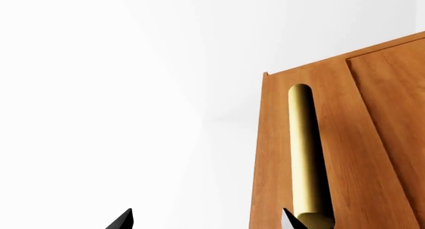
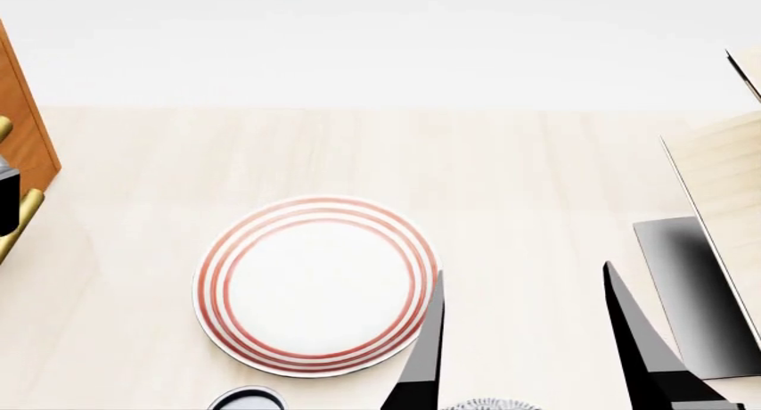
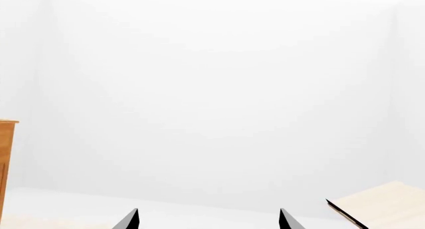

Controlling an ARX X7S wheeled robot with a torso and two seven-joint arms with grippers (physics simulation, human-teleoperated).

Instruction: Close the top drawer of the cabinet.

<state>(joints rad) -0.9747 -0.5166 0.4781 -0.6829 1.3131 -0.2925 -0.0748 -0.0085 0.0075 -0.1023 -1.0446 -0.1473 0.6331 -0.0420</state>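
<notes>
Although the cabinet point(image 1: 371, 139) fills the right half of the left wrist frame, drawer closure cannot be confirmed from any view. The top drawer point(image 1: 279, 154) front is seen close up there, its brass bar handle point(image 1: 304, 154) running up the middle-right of the frame, ending at the bottom edge beside one dark fingertip. The left gripper point(image 1: 206, 220) fingers are seen spread apart, one tip at bottom left, one at bottom centre-right; nothing is clamped, and contact with the handle cannot be told. Task is judged at approach or early push stage: the front is reached, the push home is left.

In the head view the cabinet is cut off at the far left edge. The right gripper point(image 2: 529, 339) is seen at bottom centre-right, fingers apart, holding nothing, idle over the surface point(image 2: 535, 169).

Counts: one cabinet, one drawer front clearly seen, two brass handle pieces at head view left edge, one red-ringed plate point(image 2: 315, 285), one pale rack point(image 2: 725, 178) at right, two grippers.
</notes>
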